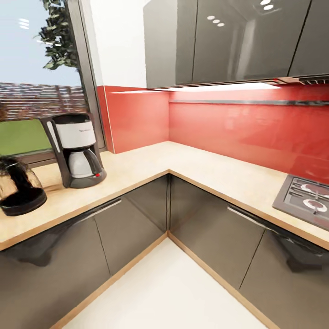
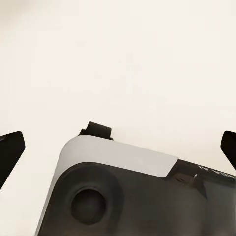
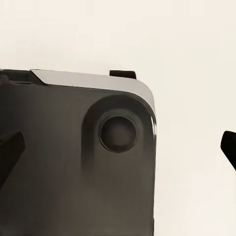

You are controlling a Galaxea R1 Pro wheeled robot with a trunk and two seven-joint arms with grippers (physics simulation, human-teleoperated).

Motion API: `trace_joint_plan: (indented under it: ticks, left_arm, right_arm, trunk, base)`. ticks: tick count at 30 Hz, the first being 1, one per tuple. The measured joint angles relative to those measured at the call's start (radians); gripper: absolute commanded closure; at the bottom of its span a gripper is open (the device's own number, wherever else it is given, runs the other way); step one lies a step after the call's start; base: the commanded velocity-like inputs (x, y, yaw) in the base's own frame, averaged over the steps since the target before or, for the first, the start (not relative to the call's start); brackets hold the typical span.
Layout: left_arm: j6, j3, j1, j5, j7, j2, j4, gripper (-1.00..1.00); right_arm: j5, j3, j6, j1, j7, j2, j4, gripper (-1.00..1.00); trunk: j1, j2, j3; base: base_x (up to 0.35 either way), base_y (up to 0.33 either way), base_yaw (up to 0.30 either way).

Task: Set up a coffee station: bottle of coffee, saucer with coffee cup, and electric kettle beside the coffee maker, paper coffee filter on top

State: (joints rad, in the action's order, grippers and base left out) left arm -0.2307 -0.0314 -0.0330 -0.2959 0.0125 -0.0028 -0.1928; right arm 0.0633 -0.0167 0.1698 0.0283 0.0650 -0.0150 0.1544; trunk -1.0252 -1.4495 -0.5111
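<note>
The coffee maker (image 1: 75, 148), black with a silver front and a glass jug, stands on the beige countertop (image 1: 183, 167) at the left, by the window. To its left, at the frame's edge, sits a dark rounded vessel with a black base (image 1: 18, 187) that looks like the electric kettle. The left wrist view has my left gripper (image 2: 118, 150) open, its dark fingertips (image 2: 9, 150) far apart over pale floor. My right gripper (image 3: 120, 151) is open too, fingertips (image 3: 10, 152) wide apart. The coffee bottle, filter, saucer and cup are out of view.
The counter turns an inner corner under a red backsplash (image 1: 237, 132). A gas hob (image 1: 306, 198) sits at the right. Grey wall cabinets (image 1: 228, 41) hang overhead, grey base cabinets (image 1: 128, 219) below. My own dark base (image 3: 73, 162) lies beneath both wrists.
</note>
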Motion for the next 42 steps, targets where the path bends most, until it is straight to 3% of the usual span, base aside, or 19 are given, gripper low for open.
trace_joint_plan:
  ticks: [36, 42]
  left_arm:
    - [-0.001, 0.001, 0.0, -0.025, 0.0, 0.005, -0.001, -1.0]
    - [-0.002, 0.001, 0.0, -0.025, 0.0, 0.006, -0.001, -1.0]
  right_arm:
    - [-0.004, -0.003, 0.034, 0.0, 0.0, 0.002, 0.0, -1.0]
    - [-0.005, -0.004, 0.035, 0.0, 0.001, 0.002, 0.0, -1.0]
  trunk:
    - [0.0, 0.0, 0.0]
    - [0.0, 0.0, 0.0]
  base:
    - [-0.129, 0.315, 0.256]
    - [-0.003, 0.341, 0.082]
